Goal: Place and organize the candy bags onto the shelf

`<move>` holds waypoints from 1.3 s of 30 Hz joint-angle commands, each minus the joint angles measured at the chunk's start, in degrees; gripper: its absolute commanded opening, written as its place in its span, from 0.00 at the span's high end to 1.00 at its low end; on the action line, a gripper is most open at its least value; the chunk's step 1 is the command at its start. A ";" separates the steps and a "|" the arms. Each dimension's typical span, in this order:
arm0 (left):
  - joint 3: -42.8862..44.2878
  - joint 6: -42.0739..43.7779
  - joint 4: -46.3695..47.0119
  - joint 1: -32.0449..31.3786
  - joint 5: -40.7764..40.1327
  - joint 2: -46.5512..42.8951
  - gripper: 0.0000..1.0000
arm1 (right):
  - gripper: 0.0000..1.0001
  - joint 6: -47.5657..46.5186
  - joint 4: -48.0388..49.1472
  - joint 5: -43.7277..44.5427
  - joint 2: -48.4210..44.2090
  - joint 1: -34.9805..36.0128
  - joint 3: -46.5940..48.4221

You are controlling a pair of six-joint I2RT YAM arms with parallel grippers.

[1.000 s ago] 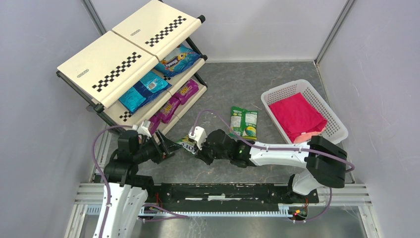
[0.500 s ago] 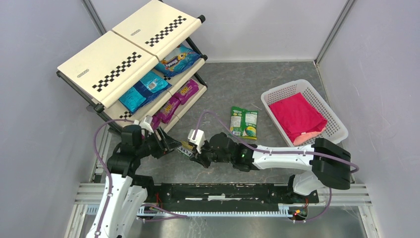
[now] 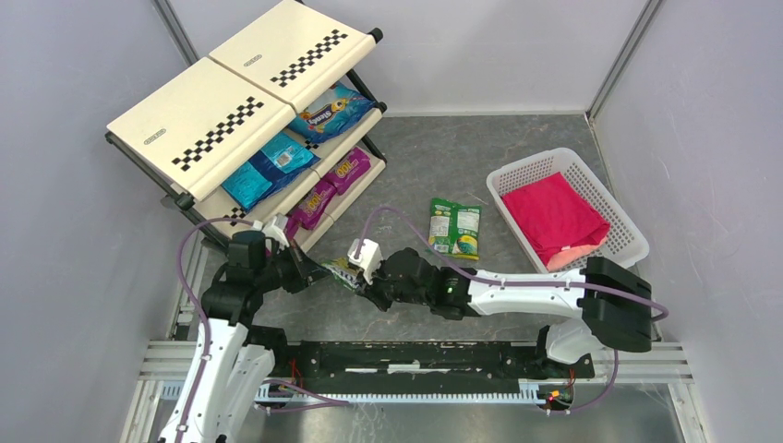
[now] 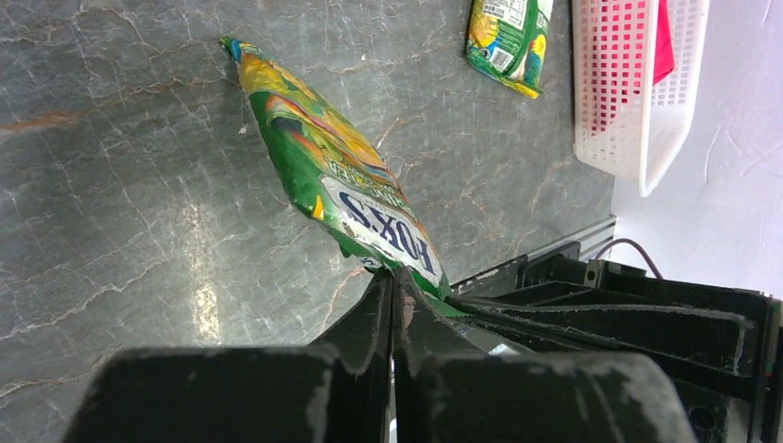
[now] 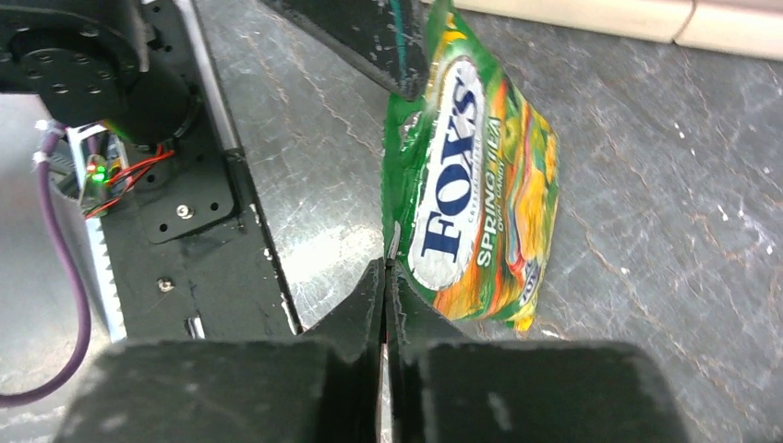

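Shelf (image 3: 198, 125), ten o'clock: two blue bags (image 3: 268, 168), at least two magenta bags (image 3: 343, 170). Left gripper (image 3: 314, 269) and right gripper (image 3: 358, 279) both pinch one green bag (image 3: 343, 271). Basket (image 3: 517, 175) holds one red cloth (image 3: 554, 217).

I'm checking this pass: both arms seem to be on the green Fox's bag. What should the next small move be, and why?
Probably the left gripper should open. Both it and the right gripper are shut on edges of the Fox's bag, and the left one is nearer the shelf.
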 commanded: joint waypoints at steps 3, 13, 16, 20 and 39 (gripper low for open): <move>-2.98 -2.32 -2.86 0.79 0.05 1.32 0.98 | 0.65 2.96 -15.13 12.26 3.91 0.82 9.63; -2.16 -6.65 -0.39 0.79 1.41 -3.16 0.98 | 0.45 3.03 -32.52 25.75 16.53 4.70 27.74; -1.60 -7.00 -0.40 0.79 1.55 -3.36 0.98 | 0.46 3.40 -37.44 31.58 20.26 6.40 33.87; -0.99 -7.13 -0.37 0.79 1.50 -3.55 0.98 | 0.49 4.44 -42.56 37.43 24.14 7.52 38.88; 3.88 -2.80 -2.80 0.79 -0.69 -3.30 0.68 | 1.00 5.54 -37.39 31.63 18.82 7.18 32.00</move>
